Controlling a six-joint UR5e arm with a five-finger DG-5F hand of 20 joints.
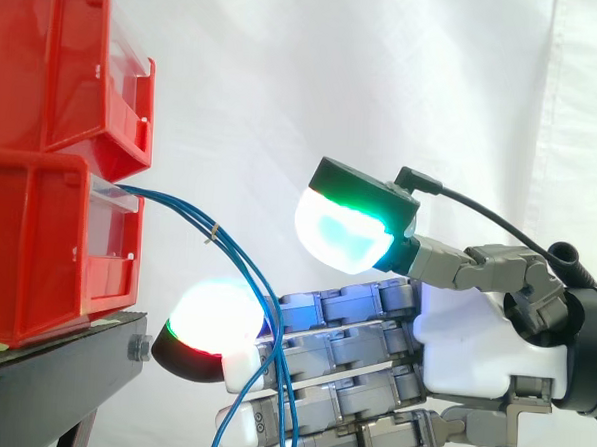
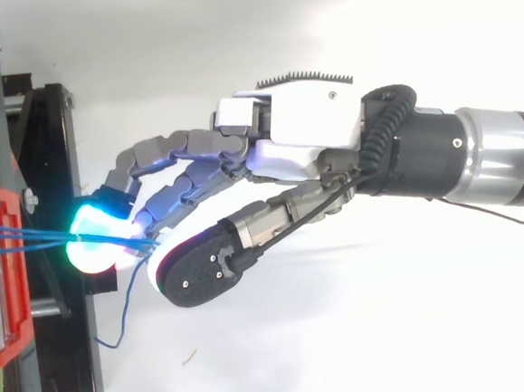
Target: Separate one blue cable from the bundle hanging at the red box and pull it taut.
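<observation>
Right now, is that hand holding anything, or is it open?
Hand: open, fingers straight, thumb raised apart from them; the blue cables hang across the fingers, with no grip to be seen.

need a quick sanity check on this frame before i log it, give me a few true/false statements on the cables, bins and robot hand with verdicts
1. The blue cables come out of the lower red bin. True.
2. The blue cables are stretched taut in a straight line. False: they sag away from the bin and hang down past the robot hand.
3. In the side view the robot hand comes in from the right. True.
4. The red bins rest on a white stand. False: the stand is black.
5. A small tie binds the cables a little way out from the bin. True.
</observation>
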